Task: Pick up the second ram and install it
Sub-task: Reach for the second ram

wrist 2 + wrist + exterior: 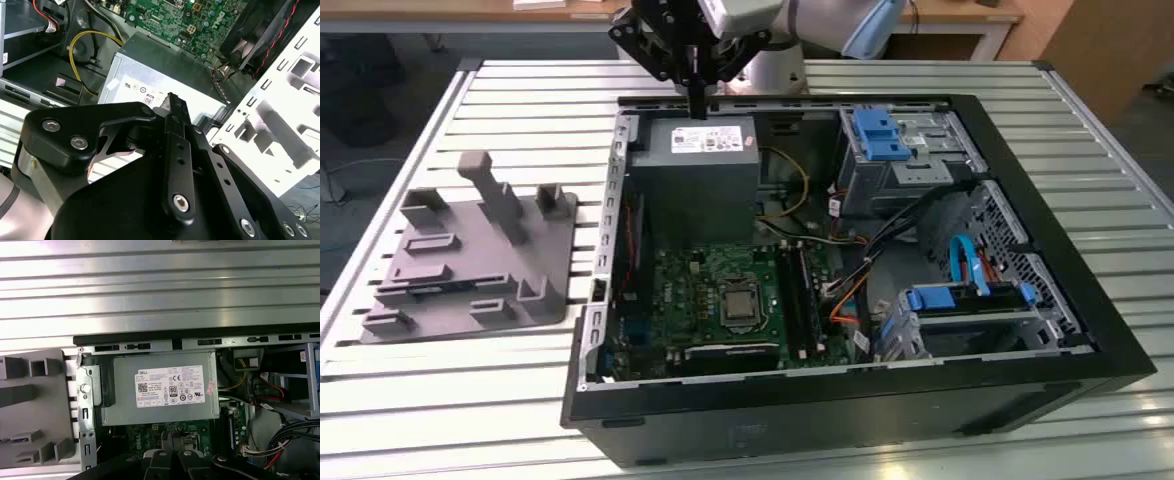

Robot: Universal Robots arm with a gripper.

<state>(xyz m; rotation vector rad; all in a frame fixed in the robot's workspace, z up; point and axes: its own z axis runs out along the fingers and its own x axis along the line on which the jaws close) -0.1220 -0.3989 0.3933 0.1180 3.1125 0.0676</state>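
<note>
Our end effector (698, 110) hangs with its fingers pressed together and, as far as we can see, nothing between them. Directly beneath it sits the grey power supply (694, 165), at one end of the open computer case (1067, 300). Past the case wall, well apart from the end effector, the grey holder block (480, 270) rests on the slatted tabletop (520, 100). A thin dark strip in one of its slots looks to us like the second ram (424, 291), so we judge the pick-up not yet done. Farther off lie the motherboard (707, 300) and its black memory slots (797, 290), where seating remains.
</note>
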